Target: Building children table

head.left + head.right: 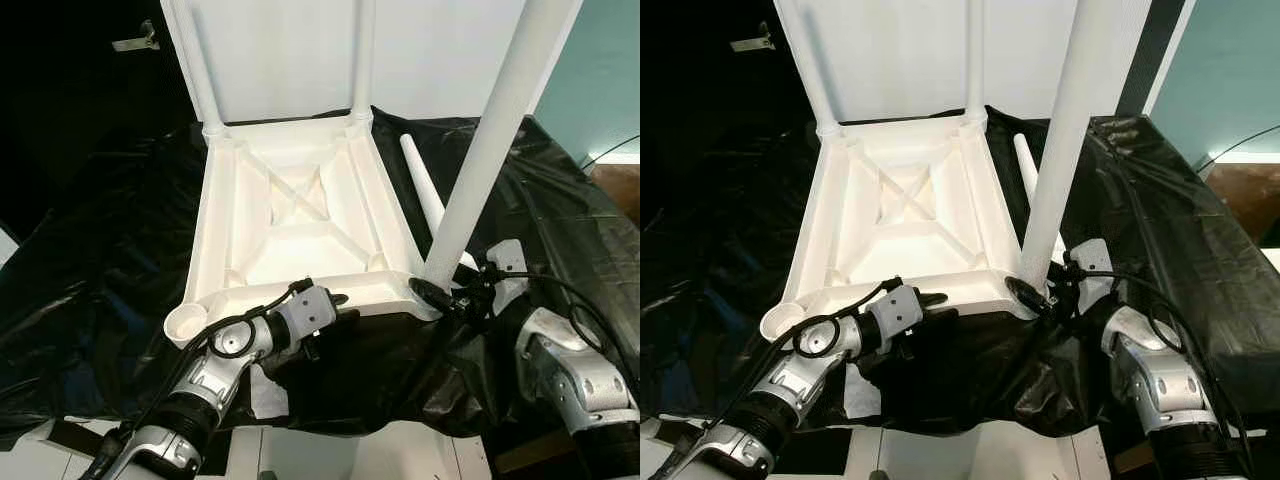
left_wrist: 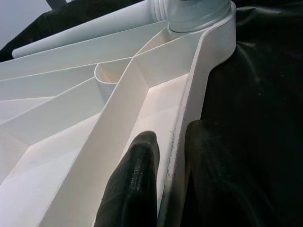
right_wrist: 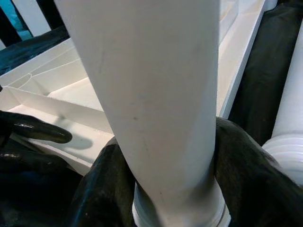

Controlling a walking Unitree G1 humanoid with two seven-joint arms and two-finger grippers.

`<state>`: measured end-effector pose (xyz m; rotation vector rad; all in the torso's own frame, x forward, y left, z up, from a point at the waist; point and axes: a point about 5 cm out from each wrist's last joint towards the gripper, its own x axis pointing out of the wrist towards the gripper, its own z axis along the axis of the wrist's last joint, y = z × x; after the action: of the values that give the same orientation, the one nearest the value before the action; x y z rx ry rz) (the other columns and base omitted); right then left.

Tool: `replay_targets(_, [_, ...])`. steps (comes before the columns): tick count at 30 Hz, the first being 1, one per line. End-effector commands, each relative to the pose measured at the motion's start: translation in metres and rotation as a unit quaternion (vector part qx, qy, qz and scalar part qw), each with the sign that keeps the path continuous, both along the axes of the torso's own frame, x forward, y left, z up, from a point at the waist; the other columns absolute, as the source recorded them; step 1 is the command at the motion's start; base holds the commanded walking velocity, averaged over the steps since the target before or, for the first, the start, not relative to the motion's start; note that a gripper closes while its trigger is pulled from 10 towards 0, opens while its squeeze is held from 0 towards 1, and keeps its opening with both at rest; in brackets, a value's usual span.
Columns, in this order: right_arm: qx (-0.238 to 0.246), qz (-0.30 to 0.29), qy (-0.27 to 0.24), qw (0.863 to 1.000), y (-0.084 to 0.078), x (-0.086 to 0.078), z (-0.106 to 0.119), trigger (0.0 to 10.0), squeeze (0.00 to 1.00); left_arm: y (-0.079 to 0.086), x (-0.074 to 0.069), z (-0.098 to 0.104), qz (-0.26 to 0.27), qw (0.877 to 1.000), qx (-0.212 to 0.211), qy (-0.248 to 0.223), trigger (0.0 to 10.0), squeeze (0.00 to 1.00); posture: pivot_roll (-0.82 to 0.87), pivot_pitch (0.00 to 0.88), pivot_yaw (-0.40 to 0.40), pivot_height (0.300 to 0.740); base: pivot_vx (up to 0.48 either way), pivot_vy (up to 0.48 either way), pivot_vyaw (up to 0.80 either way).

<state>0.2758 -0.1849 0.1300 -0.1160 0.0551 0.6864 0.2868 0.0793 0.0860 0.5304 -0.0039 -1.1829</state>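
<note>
Upturned white plastic tabletop (image 1: pixel 300 215), underside up on black sheeting (image 1: pixel 100 260), crossed by moulded ribs that meet in an X at the middle, with a raised rim all round and a round socket at each corner. Two legs (image 1: pixel 200 70) upright in the far corner sockets, smooth white tubes with ribbed collars at the base. Third leg (image 1: pixel 495 130) upright in the near right socket, thick, slightly tapered, ringed where it enters the socket. Near left socket (image 1: pixel 187 322) an open cup. Fourth leg (image 1: pixel 425 190) flat on the sheeting just beyond the right rim, beside the standing one. Right gripper (image 3: pixel 165 175) closed around the base of the near right leg, one black finger (image 3: pixel 102 189) on either side of the tube, both touching it just above the collar. Left gripper (image 2: pixel 173 179) pinched on the near rim of the tabletop, one finger (image 2: pixel 135 184) inside the tray against the rim wall, the other outside over the sheeting, rim held between them. That near right socket ahead of the left jaws along the same rim, the lying leg further on past it. Left fingertip visible from the right wrist, dark against the white rim, a little to one side of the gripped leg. Pale wall (image 1: pixel 440 50) and black backdrop (image 1: pixel 60 100) behind the far legs; white surface (image 1: pixel 400 460) under the sheeting's front edge.
</note>
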Motion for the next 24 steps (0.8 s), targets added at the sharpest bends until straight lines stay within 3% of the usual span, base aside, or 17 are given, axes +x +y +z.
replay_targets(1, [0.01,0.013,0.024,1.0,0.012,-0.007,-0.014,0.0,0.0,0.0,-0.012,-0.025,-0.027,0.997,0.048,0.052,10.0,0.0,-0.06,0.009,0.006,0.74,0.0,0.0,0.0])
replay_targets(3, [0.011,-0.002,0.015,1.0,0.015,-0.006,-0.015,0.0,0.0,0.0,-0.011,-0.025,-0.028,0.997,0.049,0.052,10.0,0.0,-0.06,0.007,0.005,0.74,0.0,0.0,0.0])
replay_targets(4, [0.018,-0.039,0.003,0.999,0.022,-0.003,-0.019,0.0,0.0,-0.001,-0.012,-0.025,-0.031,0.997,0.05,0.052,10.0,0.0,-0.06,0.007,0.005,0.74,0.0,0.0,0.0])
replay_targets(7, [0.02,-0.048,0.002,0.999,0.023,-0.003,-0.02,0.0,0.0,-0.001,-0.012,-0.025,-0.032,0.997,0.051,0.052,10.0,0.0,-0.06,0.007,0.005,0.74,0.0,0.0,0.0])
replay_targets(9, [0.061,-0.117,0.002,0.991,0.032,-0.005,-0.028,0.0,0.0,-0.002,-0.011,-0.025,-0.032,0.997,0.052,0.05,10.0,0.0,-0.04,0.0,-0.004,0.74,0.0,0.0,0.0])
replay_targets(10, [0.061,-0.117,0.002,0.991,0.032,-0.005,-0.028,0.0,0.0,-0.002,-0.011,-0.025,-0.032,0.997,0.052,0.05,10.0,0.0,-0.04,0.0,-0.004,0.74,0.0,0.0,0.0])
replay_targets(12, [0.097,-0.212,0.004,0.972,0.031,-0.011,-0.038,0.0,0.0,0.0,-0.01,-0.023,-0.028,0.997,0.05,0.046,10.0,0.0,-0.04,0.0,-0.007,0.74,0.0,0.0,0.0])
replay_targets(13, [0.097,-0.212,0.004,0.972,0.031,-0.011,-0.038,0.0,0.0,0.0,-0.01,-0.023,-0.028,0.997,0.05,0.046,10.0,0.0,-0.04,0.0,-0.007,0.74,0.0,0.0,0.0])
replay_targets(14, [0.096,-0.288,0.0,0.953,0.024,-0.015,-0.046,0.0,0.0,0.003,-0.011,-0.024,-0.023,0.997,0.051,0.046,10.0,0.0,-0.03,0.0,-0.008,0.74,0.0,0.0,0.0])
replay_targets(15, [0.092,-0.31,-0.004,0.946,0.022,-0.015,-0.047,0.0,0.0,0.004,-0.011,-0.025,-0.022,0.997,0.053,0.047,10.0,0.0,-0.03,0.0,-0.008,0.74,0.0,0.0,0.0])
replay_targets(21, [0.067,-0.38,-0.023,0.922,0.023,-0.011,-0.048,0.0,0.0,0.001,-0.016,-0.027,-0.028,0.997,0.051,0.051,10.0,0.0,-0.03,0.007,-0.005,0.74,0.0,0.0,0.0])
replay_targets(24, [0.063,-0.392,-0.027,0.917,0.024,-0.009,-0.047,0.0,0.0,0.0,-0.016,-0.026,-0.029,0.997,0.049,0.051,10.0,0.0,-0.03,0.007,-0.005,0.74,0.0,0.0,0.0])
